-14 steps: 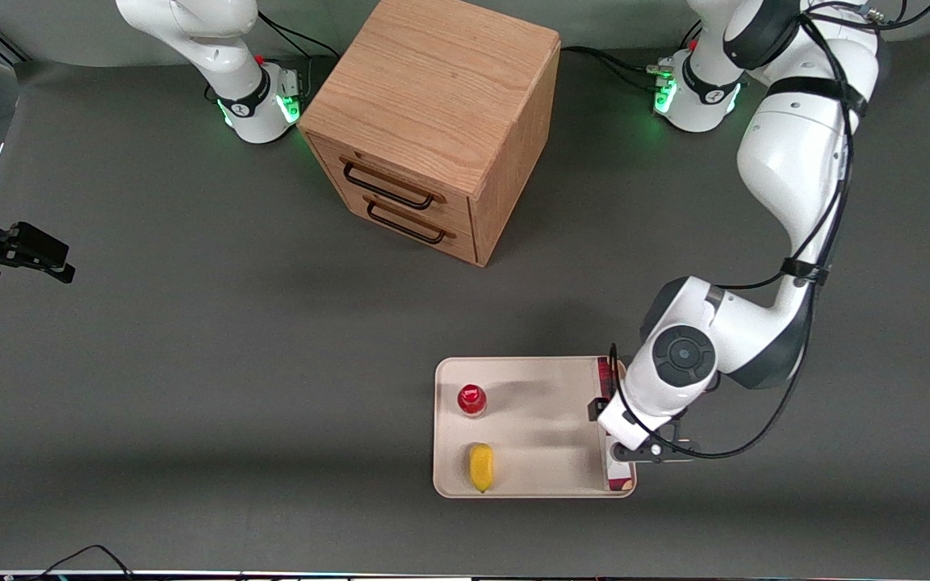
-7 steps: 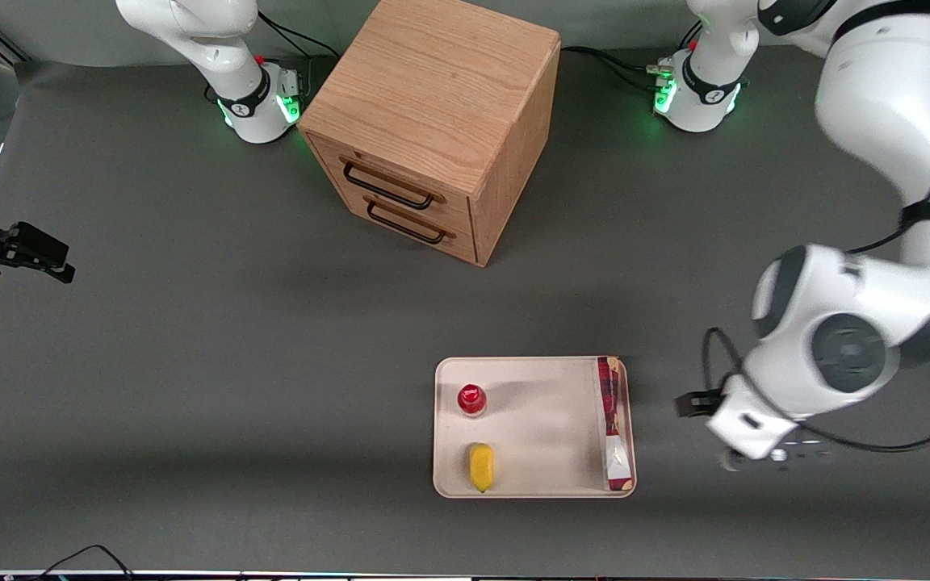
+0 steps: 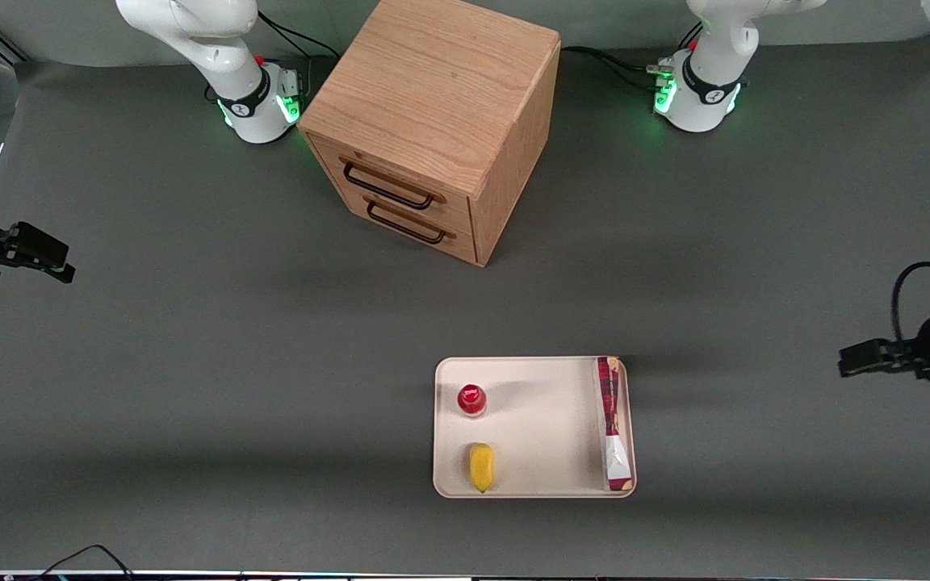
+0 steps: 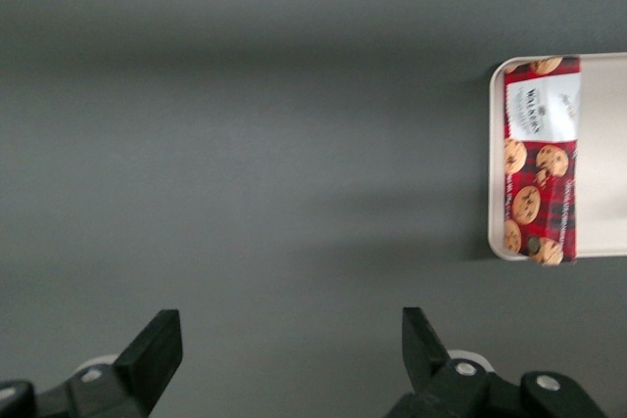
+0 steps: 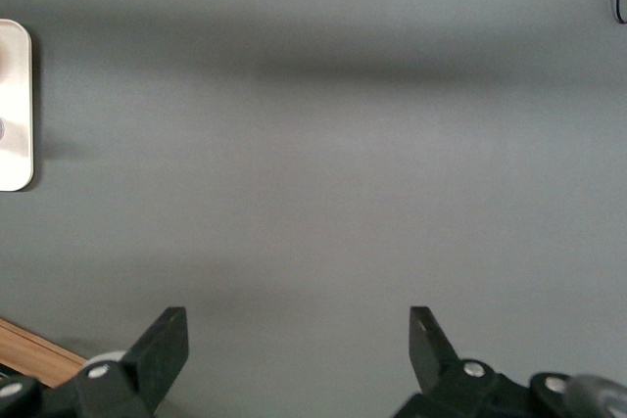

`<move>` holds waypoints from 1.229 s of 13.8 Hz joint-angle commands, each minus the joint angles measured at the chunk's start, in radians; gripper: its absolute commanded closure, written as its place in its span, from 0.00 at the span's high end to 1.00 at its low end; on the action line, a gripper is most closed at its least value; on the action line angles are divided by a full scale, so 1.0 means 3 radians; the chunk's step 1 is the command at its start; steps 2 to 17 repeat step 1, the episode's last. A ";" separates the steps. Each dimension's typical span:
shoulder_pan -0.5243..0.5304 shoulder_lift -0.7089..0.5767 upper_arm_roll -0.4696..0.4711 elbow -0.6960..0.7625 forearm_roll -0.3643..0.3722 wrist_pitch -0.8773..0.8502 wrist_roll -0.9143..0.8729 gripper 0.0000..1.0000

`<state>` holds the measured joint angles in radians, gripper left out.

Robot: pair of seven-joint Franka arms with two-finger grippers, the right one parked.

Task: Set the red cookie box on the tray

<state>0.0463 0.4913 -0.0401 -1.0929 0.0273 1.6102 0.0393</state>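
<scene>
Grey table [image 3: 190, 363]; wrist view shows hand [image 4: 292, 359] spread, empty.

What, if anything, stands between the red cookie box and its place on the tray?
Nothing visible does. The cookie box already lies inside the tray, along the rim at the working arm's end. The claw hangs open over bare table toward the working arm's end, apart from the tray and holding nothing.
</scene>
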 commanded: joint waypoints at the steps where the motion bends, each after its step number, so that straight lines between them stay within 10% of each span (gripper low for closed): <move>1: -0.0047 -0.0099 0.0098 -0.0080 -0.0030 -0.0049 0.0089 1.00; 17: -0.0047 -0.0099 0.0098 -0.0080 -0.0030 -0.0049 0.0089 1.00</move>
